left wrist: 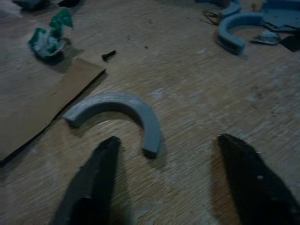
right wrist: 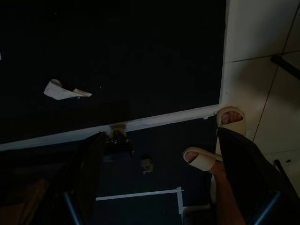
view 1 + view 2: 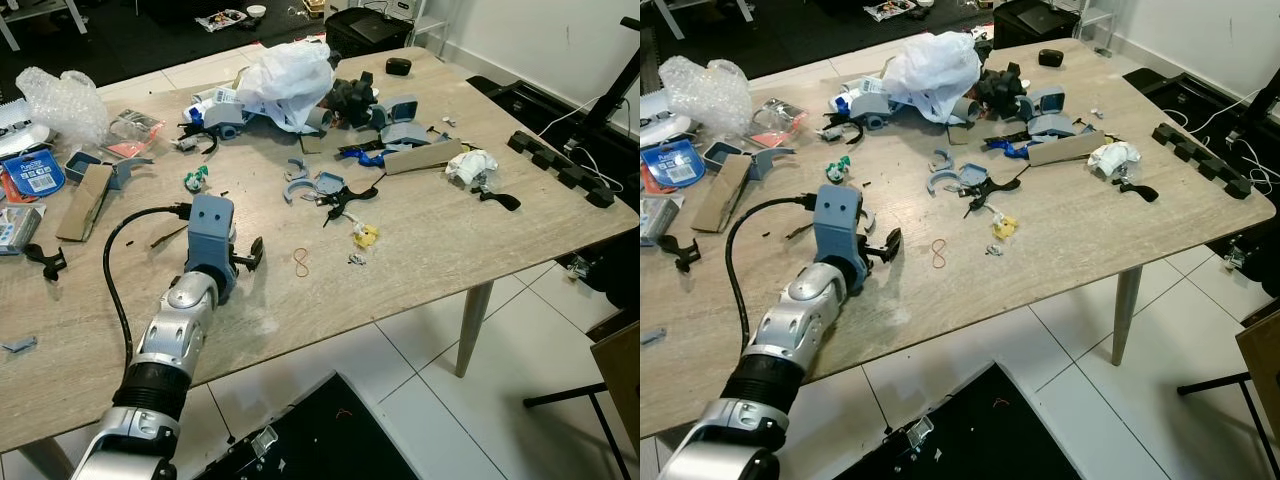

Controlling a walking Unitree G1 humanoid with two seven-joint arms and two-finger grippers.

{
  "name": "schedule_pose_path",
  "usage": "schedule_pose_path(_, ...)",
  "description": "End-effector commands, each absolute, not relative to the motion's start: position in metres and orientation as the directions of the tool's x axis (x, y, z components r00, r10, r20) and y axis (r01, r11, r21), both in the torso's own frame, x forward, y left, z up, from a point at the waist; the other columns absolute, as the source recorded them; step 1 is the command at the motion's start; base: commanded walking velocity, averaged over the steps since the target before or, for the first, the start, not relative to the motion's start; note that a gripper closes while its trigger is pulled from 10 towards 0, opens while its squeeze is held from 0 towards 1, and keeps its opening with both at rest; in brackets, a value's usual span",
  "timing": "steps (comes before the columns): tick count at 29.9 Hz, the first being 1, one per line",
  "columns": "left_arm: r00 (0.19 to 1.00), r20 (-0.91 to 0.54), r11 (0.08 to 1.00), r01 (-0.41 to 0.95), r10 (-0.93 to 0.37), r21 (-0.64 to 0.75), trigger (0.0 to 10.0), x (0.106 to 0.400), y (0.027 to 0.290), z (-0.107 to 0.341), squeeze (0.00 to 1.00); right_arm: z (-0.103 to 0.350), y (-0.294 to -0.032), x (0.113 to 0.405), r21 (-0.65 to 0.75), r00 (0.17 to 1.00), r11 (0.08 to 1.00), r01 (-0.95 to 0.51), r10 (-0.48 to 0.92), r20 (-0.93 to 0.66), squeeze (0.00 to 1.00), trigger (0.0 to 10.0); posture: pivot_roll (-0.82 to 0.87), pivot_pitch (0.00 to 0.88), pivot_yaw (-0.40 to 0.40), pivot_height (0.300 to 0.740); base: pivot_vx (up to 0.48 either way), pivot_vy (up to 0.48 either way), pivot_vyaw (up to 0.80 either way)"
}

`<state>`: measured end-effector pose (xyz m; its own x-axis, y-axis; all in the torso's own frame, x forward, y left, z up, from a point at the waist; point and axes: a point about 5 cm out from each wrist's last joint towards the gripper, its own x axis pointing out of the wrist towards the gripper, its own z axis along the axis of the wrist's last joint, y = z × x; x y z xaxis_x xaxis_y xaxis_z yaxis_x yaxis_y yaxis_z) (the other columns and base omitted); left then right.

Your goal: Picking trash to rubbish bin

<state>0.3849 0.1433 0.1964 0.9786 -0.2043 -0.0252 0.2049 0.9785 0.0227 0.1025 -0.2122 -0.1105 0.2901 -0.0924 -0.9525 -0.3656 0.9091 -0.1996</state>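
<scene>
Wooden table point(image 3: 420, 250), scattered trash point(image 3: 365, 236)

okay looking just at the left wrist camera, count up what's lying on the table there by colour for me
Grey-blue curved pieces: 2
Green-and-white crumpled wrapper: 1
Brown cardboard piece: 1
Black screw: 1
Total: 5, leaving out small scraps and the cut-off bits at the edges.

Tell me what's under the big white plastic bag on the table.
The white plastic bag lies on a heap of grey-blue plastic parts and black parts that stick out around its edges. Whatever sits beneath its middle is covered, so it cannot be told.
</scene>
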Motion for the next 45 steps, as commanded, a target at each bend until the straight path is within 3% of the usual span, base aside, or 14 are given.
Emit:
schedule_pose_path(1, 0.959, -0.207, 0.981, 0.192, -0.195, -0.035, 0.0, 0.375, 0.142, 0.149, 0.0, -0.117, -0.197, 0.085, -0.138, 0.23, 0.904, -0.406, -0.045, -0.972, 0.0, 10.0, -0.14, 0.343, 0.06, 0.74, 0.0, 0.0, 0.0)
schedule_pose_path(22, 0.957, -0.169, 0.971, 0.229, -0.237, -0.065, 0.0, 0.376, 0.131, 0.145, 0.0, -0.117, -0.196, 0.083, -0.137, 0.229, 0.906, -0.4, -0.046, -0.972, 0.0, 10.0, -0.16, 0.338, 0.06, 0.74, 0.0, 0.0, 0.0)
schedule_pose_path(31, 0.945, -0.031, 0.941, 0.32, -0.325, -0.113, 0.0, 0.376, 0.125, 0.163, 0.0, -0.117, -0.196, 0.084, -0.136, 0.229, 0.907, -0.399, -0.045, -0.972, 0.0, 10.0, -0.15, 0.336, 0.061, 0.74, 0.0, 0.0, 0.0)
schedule_pose_path(34, 0.899, 0.152, 0.874, 0.436, -0.411, -0.214, 0.0, 0.371, 0.119, 0.188, 0.0, -0.117, -0.197, 0.086, -0.135, 0.231, 0.906, -0.401, -0.043, -0.972, 0.0, 10.0, -0.15, 0.331, 0.059, 0.74, 0.0, 0.0, 0.0)
schedule_pose_path(37, 0.795, 0.354, 0.734, 0.598, -0.493, -0.321, 0.0, 0.359, 0.112, 0.218, 0.0, -0.116, -0.197, 0.088, -0.14, 0.238, 0.905, -0.401, -0.044, -0.97, 0.0, 10.0, -0.14, 0.319, 0.055, 0.74, 0.0, 0.0, 0.0)
schedule_pose_path(39, 0.762, 0.404, 0.694, 0.638, -0.506, -0.334, 0.0, 0.356, 0.112, 0.226, 0.0, -0.116, -0.197, 0.088, -0.141, 0.24, 0.905, -0.401, -0.045, -0.97, 0.0, 10.0, -0.14, 0.319, 0.055, 0.74, 0.0, 0.0, 0.0)
schedule_pose_path(44, 0.525, 0.67, 0.349, 0.851, -0.525, -0.393, 0.0, 0.329, 0.114, 0.261, 0.0, -0.114, -0.198, 0.095, -0.159, 0.276, 0.911, -0.38, -0.052, -0.96, 0.0, 10.0, -0.14, 0.289, 0.047, 0.74, 0.0, 0.0, 0.0)
schedule_pose_path(45, 0.525, 0.67, 0.349, 0.851, -0.525, -0.393, 0.0, 0.329, 0.114, 0.261, 0.0, -0.114, -0.198, 0.095, -0.159, 0.276, 0.911, -0.38, -0.052, -0.96, 0.0, 10.0, -0.14, 0.289, 0.047, 0.74, 0.0, 0.0, 0.0)
